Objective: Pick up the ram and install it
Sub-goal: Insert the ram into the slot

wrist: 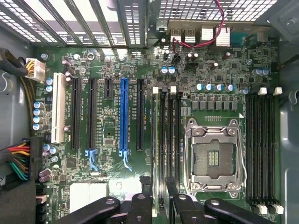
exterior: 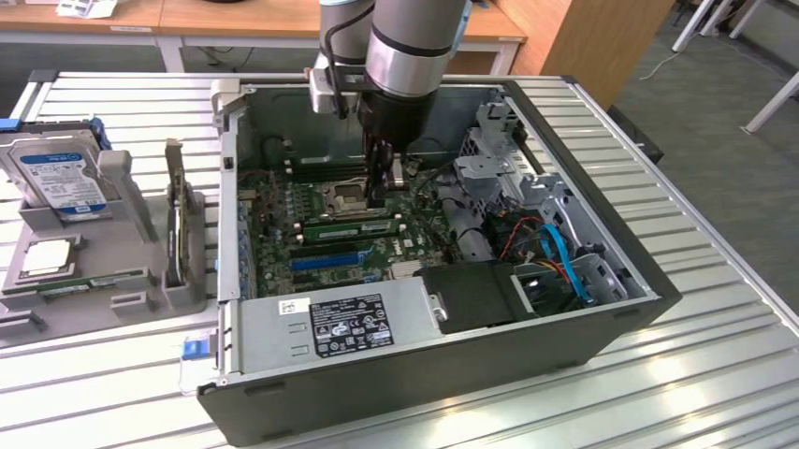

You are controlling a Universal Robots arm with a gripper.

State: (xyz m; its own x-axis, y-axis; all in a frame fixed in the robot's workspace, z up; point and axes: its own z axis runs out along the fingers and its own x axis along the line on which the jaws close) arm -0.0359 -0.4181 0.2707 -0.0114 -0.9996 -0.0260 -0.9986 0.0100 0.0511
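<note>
Here the fingers (wrist: pixel 141 204) hang low inside the open case (exterior: pixel 624 299), open above a thin strip seen edge-on, which I take for the ram (wrist: pixel 161 198); it stands upright, long edge down, no longer held; it sits in the bank of black slots (wrist: pixel 166 140) just beside the CPU socket (wrist: pixel 214 156), on the side toward the blue slot (wrist: pixel 124 116), in line with them and, by my judgement, already in its slot; the case lies on its side on the slatted surface (exterior: pixel 712 374), so the board (wrist: pixel 140 163) faces up to the arm (exterior: pixel 406 47); a drive (exterior: pixel 56 173) rests in a holder at the exterior view's left, well apart.
</note>
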